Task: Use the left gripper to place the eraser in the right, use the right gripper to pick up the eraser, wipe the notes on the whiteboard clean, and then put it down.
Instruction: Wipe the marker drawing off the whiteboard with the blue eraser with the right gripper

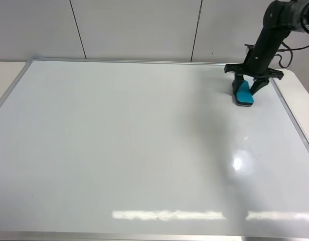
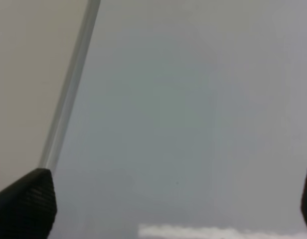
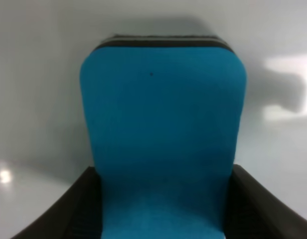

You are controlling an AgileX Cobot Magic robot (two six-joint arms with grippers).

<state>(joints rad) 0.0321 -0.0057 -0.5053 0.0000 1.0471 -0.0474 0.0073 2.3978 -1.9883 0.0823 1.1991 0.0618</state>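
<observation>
Eraser: the blue eraser is at about 2 o'clock on the board, close to the right frame. Its felt side faces the surface, either resting on it or a hair above; hard to call.
Right gripper: the right gripper stands over it, fingers pressed against both sides, gripping the eraser.
Left gripper: the left gripper is empty, fingers spread wide, near the board's frame.
Whiteboard: the whiteboard shows no red notes that I can spot, only lamp glare.
Done, by my reading: the hand-over, the pick-up and the wiping.
Left to do: let go of the eraser and lift the arm clear.
</observation>
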